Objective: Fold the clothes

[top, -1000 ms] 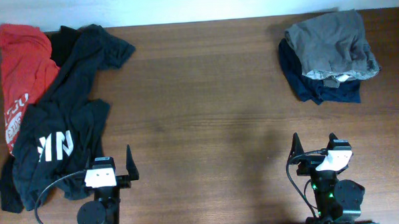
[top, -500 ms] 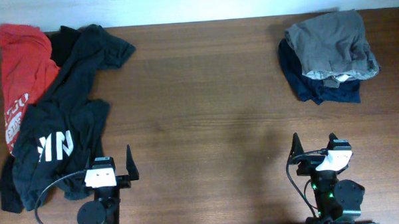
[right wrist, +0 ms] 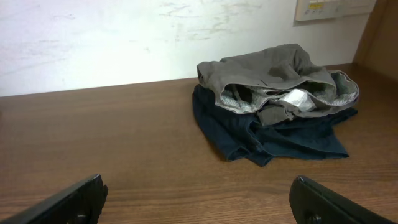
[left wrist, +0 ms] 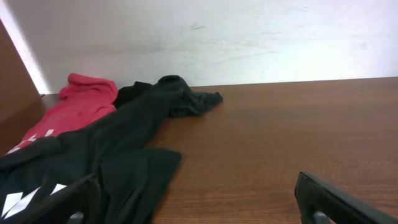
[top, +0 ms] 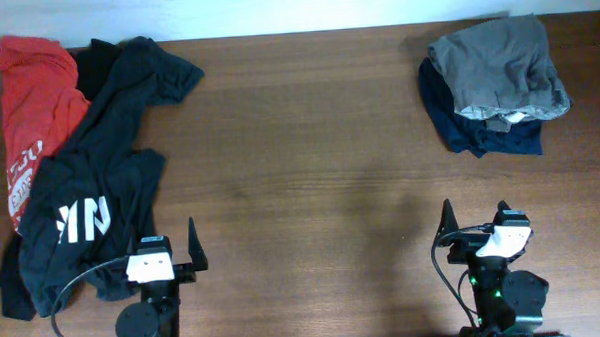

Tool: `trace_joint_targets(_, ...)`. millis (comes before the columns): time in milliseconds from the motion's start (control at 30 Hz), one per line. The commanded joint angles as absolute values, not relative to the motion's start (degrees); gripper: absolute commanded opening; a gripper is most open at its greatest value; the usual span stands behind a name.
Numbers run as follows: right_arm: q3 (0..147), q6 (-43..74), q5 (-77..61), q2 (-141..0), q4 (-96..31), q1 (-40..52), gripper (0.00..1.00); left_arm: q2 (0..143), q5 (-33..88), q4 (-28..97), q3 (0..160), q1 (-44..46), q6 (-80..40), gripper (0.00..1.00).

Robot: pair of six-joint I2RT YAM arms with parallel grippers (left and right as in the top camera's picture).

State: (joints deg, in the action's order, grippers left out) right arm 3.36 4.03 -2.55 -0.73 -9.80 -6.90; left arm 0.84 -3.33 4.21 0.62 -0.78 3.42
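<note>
A large black T-shirt with white block letters (top: 100, 165) lies crumpled at the left of the table, partly over a red garment (top: 33, 108); both show in the left wrist view, black (left wrist: 118, 149) and red (left wrist: 68, 112). A grey garment (top: 497, 67) lies on a navy one (top: 479, 127) at the back right, also in the right wrist view (right wrist: 273, 78). My left gripper (top: 168, 251) is open and empty at the front edge, its left finger beside the black shirt's hem. My right gripper (top: 474, 222) is open and empty at the front right, well short of the grey pile.
The brown wooden table (top: 310, 168) ends at a white wall along the back (left wrist: 249, 37). A plain black garment edge (top: 91, 61) peeks out between the red and lettered shirts. A wall plate (right wrist: 326, 7) is above the grey pile.
</note>
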Motion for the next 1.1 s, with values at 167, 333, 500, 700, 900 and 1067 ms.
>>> trace_joint_targets(167, 2.79, 3.55, 2.72, -0.21, -3.49, -7.16, 0.99, 0.34, -6.15, -5.28, 0.54, -1.02, 3.49, 0.99)
trace_joint_targets(333, 2.96, 3.51, -6.20, -0.21, 3.33, -7.16, 0.99, 0.36, -5.87, -6.26, 0.58, -1.04, 3.53, 0.99)
trace_joint_targets(500, 7.03, 3.51, -8.64, -1.72, 1.69, -7.16, 0.99, 2.57, -5.93, -6.00, 3.46, -1.04, 3.51, 0.99)
trace_joint_targets(700, 19.59, 3.49, -10.81, -11.53, -4.97, -7.16, 0.99, 13.93, -9.30, -4.01, 13.15, -1.04, 6.42, 0.99)
trace_joint_targets(900, 37.89, 3.44, -15.11, -28.49, -14.94, -7.16, 0.99, 29.61, -8.80, -0.54, 27.35, -1.04, 6.98, 0.99)
trace_joint_targets(1067, 56.25, 3.40, -16.10, -44.71, -31.97, -7.16, 0.99, 43.70, -8.34, 13.76, 42.72, -1.04, 6.98, 0.99)
